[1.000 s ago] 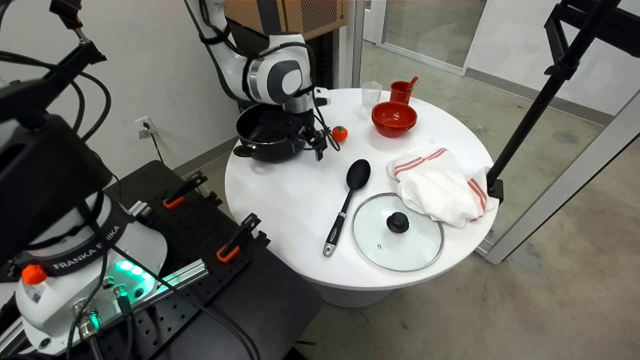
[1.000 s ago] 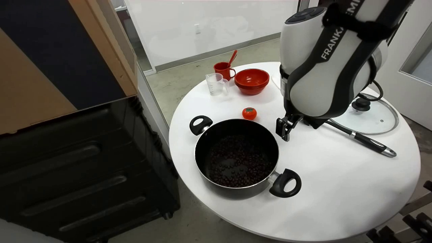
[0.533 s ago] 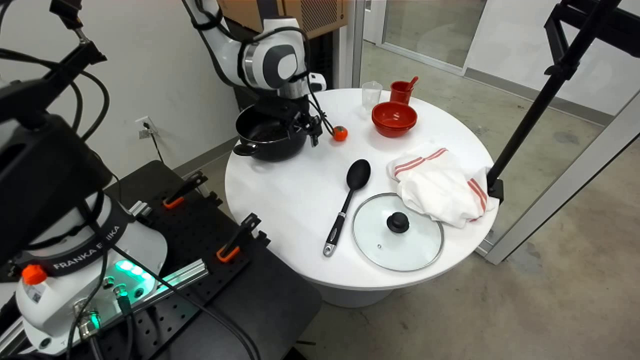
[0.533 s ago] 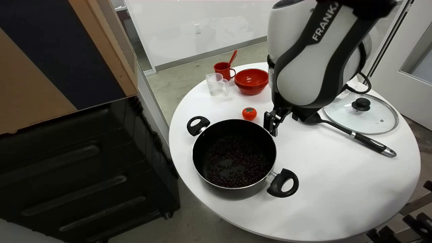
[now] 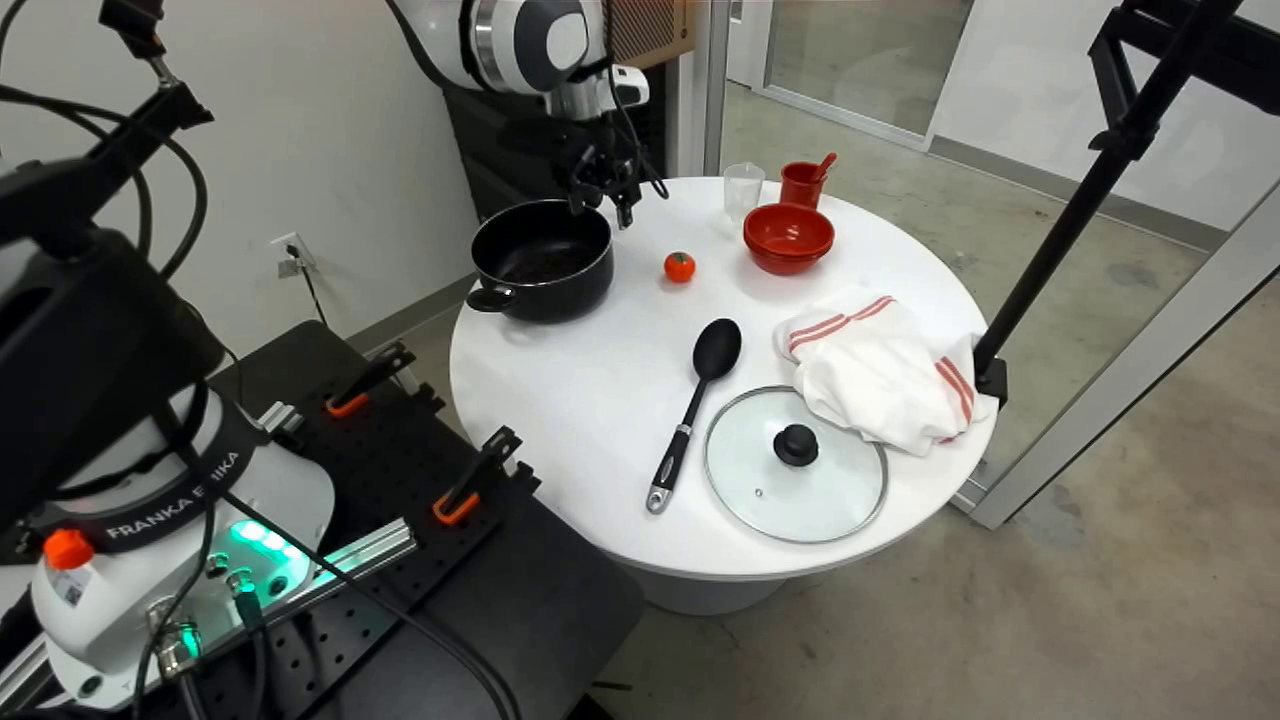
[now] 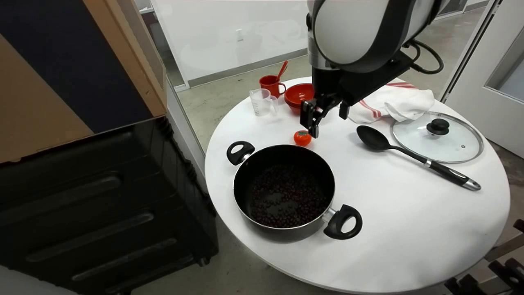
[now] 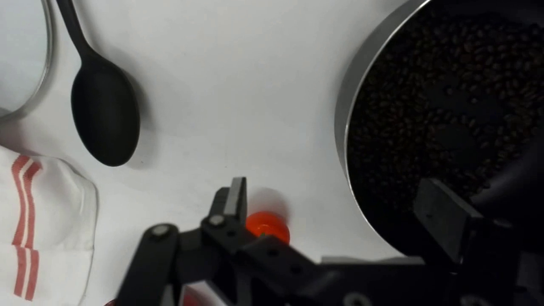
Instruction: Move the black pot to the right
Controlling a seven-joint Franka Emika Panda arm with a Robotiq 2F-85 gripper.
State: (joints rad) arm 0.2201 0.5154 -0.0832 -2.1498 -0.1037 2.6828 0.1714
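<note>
The black pot (image 5: 560,302) stands upright on the white round table in both exterior views, with dark beans inside and its two side handles sticking out. It also shows in an exterior view (image 6: 282,234) and at the right of the wrist view (image 7: 347,112), partly cut off. My gripper (image 5: 603,202) is open and empty, raised above the table beside the pot's rim. It also shows in an exterior view (image 6: 327,119) over the tomato's side of the pot. In the wrist view the gripper (image 7: 333,187) has its fingers wide apart, one in front of the pot's inside.
A tomato (image 6: 302,138) lies close to the pot. Red bowls (image 5: 788,238), a red mug (image 5: 800,186) and a clear measuring cup (image 5: 742,190) stand at the back. A black spoon (image 5: 703,370), glass lid (image 5: 750,480) and striped towel (image 5: 870,370) lie on the table (image 5: 560,430).
My gripper has risen up and away from the pot. In an exterior view the pot shifted very slightly to the left in the first half second, then stayed still.
</note>
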